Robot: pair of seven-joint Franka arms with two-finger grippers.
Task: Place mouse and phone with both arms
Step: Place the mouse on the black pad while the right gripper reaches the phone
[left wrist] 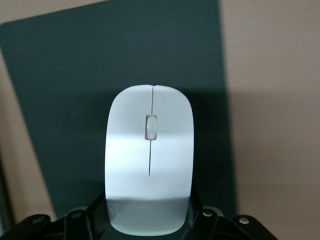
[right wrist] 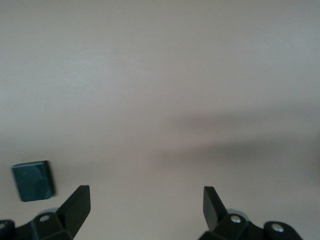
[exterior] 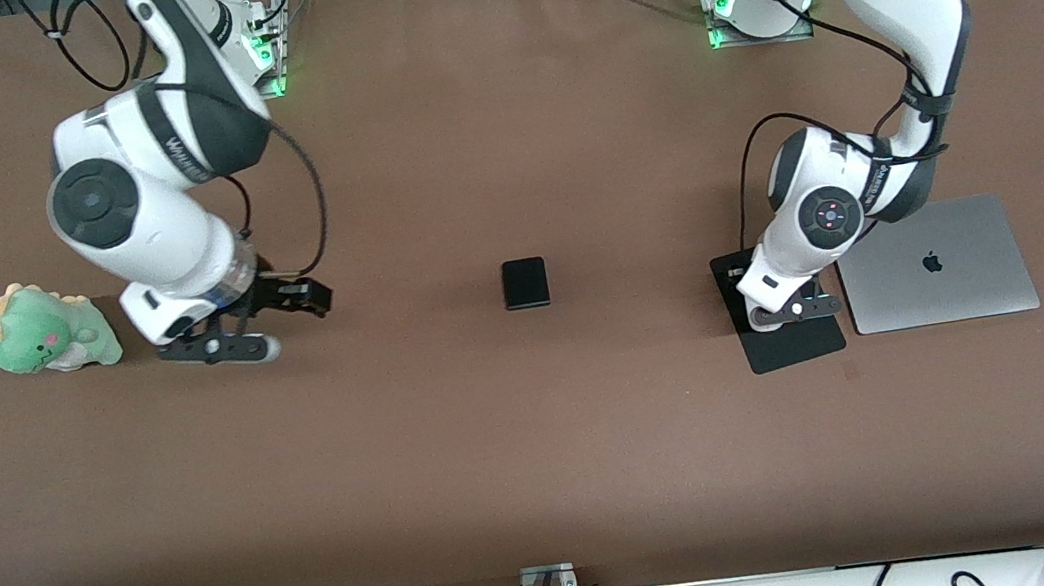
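Mouse [left wrist: 149, 165] in the left gripper [left wrist: 150, 220], low over the black mouse pad [exterior: 790, 338]; phone [exterior: 525, 282] alone mid-table.

The left gripper's fingers are clenched on the mouse's sides, right above the pad, which lies just beside the silver laptop [exterior: 937, 264] at the left arm's end of the table. The right gripper [exterior: 269, 321] hovers with its fingers spread wide and nothing between them, over bare table between the green plush dinosaur [exterior: 43, 331] and the phone.
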